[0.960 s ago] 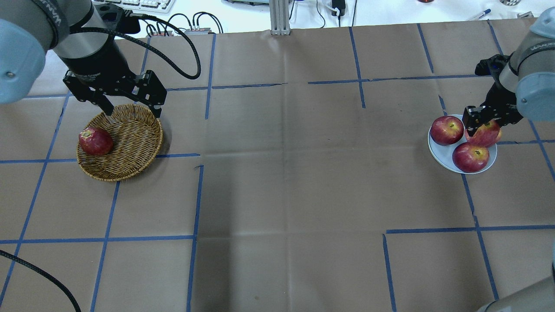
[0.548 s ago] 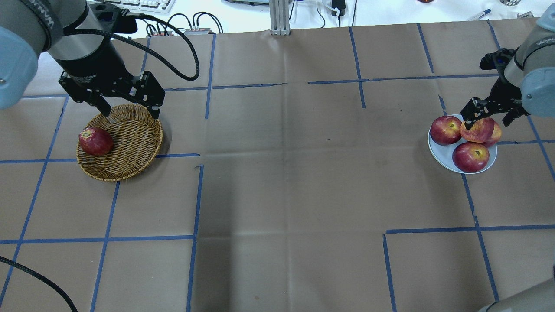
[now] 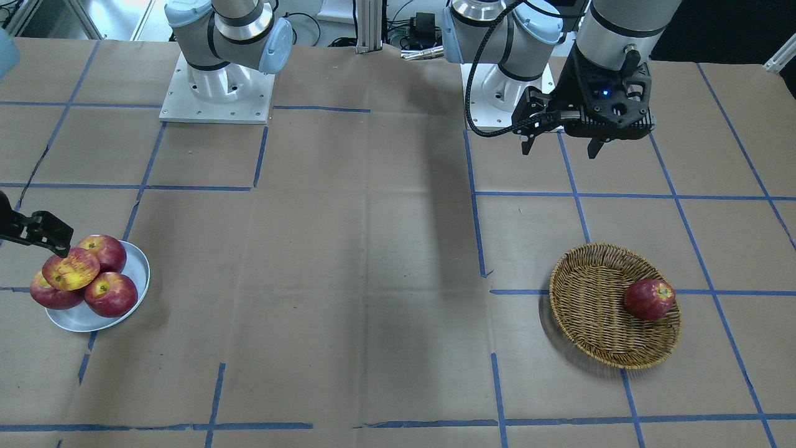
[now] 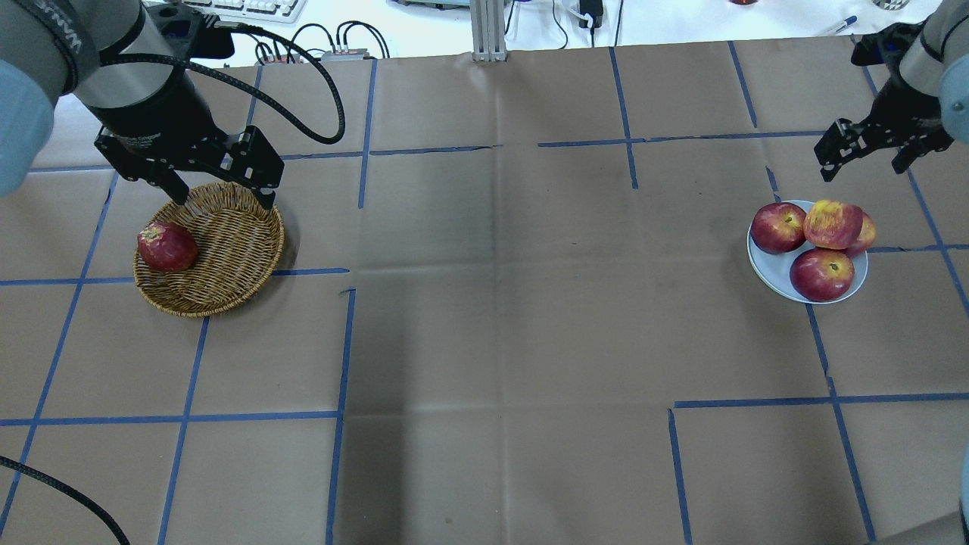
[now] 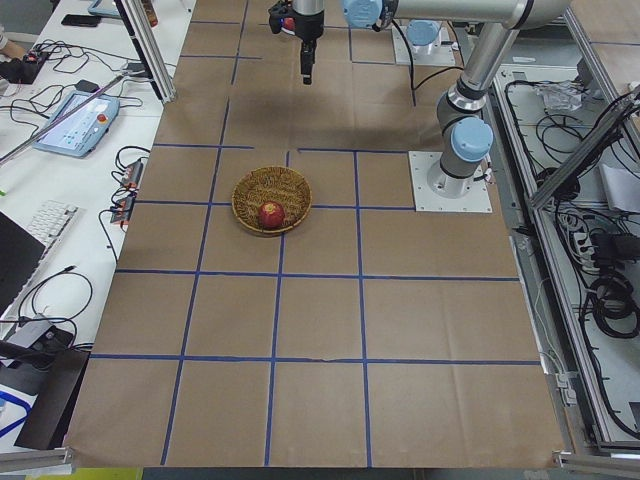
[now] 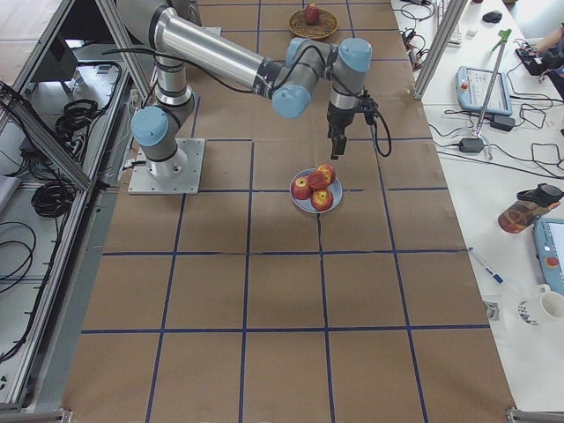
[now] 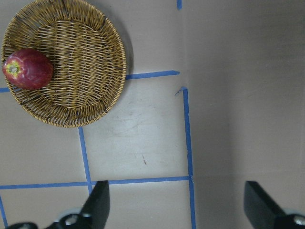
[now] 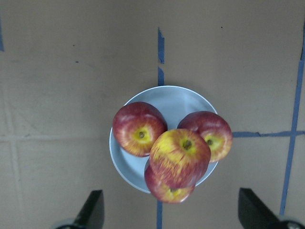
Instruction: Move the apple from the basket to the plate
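Observation:
The yellow-streaked apple (image 4: pixel 833 224) lies on top of three dark red apples on the pale plate (image 4: pixel 766 266). It also shows in the right wrist view (image 8: pixel 180 157) and the front view (image 3: pixel 70 269). My right gripper (image 4: pixel 863 171) is open and empty. It hangs above and beyond the plate (image 8: pixel 176 98) and touches nothing. My left gripper (image 4: pixel 224 200) is open and empty high above the table, to the right of the wicker basket (image 4: pixel 235 257). The basket (image 3: pixel 591 311) holds one dark red apple (image 4: pixel 166 246) at its left side.
Brown paper with blue tape lines covers the table. The three dark red apples (image 8: pixel 139 128) fill most of the plate, and the streaked apple rests on them. A keyboard and cables lie beyond the table's far edge.
My right gripper has let go of the yellow-streaked apple and moved up and away from the plate. The apple stays on the pile. My left gripper has stayed in place.

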You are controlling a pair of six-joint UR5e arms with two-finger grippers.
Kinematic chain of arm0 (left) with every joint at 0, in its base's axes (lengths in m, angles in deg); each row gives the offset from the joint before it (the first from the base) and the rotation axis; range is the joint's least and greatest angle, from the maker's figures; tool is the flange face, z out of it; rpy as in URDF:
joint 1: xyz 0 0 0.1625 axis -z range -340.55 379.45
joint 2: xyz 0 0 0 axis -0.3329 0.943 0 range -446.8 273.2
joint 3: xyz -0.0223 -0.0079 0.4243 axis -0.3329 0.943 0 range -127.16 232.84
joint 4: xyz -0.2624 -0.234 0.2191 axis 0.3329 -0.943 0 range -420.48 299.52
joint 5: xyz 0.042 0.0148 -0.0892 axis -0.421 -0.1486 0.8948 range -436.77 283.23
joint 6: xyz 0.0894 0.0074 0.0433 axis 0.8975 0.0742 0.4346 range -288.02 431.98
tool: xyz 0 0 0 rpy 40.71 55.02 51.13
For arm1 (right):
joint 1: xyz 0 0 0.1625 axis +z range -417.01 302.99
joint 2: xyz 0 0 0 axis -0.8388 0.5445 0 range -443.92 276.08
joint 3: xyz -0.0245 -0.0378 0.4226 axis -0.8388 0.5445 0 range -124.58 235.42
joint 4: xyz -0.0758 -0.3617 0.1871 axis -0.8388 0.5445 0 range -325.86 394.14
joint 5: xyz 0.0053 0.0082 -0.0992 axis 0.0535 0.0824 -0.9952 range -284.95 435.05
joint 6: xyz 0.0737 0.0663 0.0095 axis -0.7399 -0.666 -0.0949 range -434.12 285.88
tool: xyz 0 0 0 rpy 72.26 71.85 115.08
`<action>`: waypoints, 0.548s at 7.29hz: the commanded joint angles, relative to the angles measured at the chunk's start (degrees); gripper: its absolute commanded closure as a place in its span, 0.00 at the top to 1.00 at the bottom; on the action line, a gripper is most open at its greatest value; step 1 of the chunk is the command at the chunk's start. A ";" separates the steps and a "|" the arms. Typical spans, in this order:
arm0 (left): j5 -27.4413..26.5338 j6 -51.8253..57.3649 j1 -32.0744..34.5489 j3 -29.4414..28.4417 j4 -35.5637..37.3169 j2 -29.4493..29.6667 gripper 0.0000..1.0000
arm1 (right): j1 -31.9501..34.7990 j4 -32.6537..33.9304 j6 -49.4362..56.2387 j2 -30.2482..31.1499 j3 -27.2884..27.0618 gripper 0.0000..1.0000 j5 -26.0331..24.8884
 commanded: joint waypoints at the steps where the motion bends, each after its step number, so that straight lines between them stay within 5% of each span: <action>1: 0.15 0.02 -0.05 -0.05 -0.07 -0.06 0.99 | 7.62 -7.43 -8.73 6.24 1.17 1.00 0.08; 4: 0.07 0.02 0.21 -0.05 -0.06 -0.14 0.99 | 16.95 -12.20 -17.46 9.68 0.21 1.00 4.96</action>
